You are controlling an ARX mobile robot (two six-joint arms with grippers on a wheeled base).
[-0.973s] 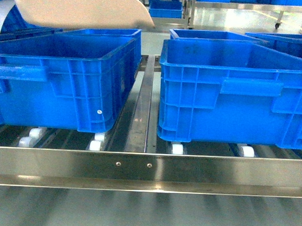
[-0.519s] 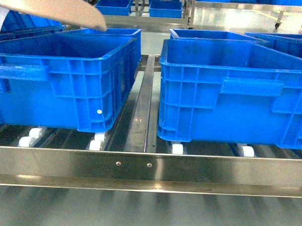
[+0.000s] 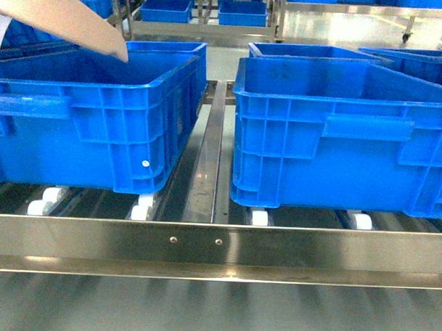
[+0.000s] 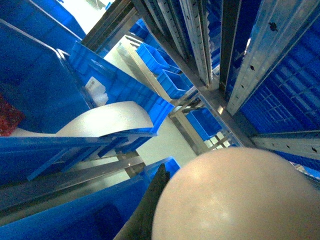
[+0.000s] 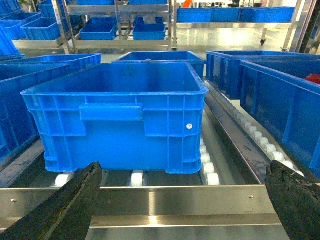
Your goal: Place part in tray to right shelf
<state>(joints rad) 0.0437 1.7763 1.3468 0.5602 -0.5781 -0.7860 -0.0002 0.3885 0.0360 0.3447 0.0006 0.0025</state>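
Two big blue crates (image 3: 92,110) (image 3: 346,130) sit side by side on the right shelf (image 3: 218,249), just behind its flat steel front rail, resting on white rollers (image 3: 142,206) with a steel divider (image 3: 207,158) between them. Cream piece (image 3: 63,18) slants over the back-left corner of the left crate, lip tip above its far rim; the left wrist view shows its curved lip (image 4: 107,120) at a crate edge. Right gripper (image 5: 185,205) hangs just in front of the rail, fingers wide apart, holding nothing. Left gripper: nearly closed, most likely holding something, view blocked by a pale rounded surface. Can't tell whether the part is visible anywhere.
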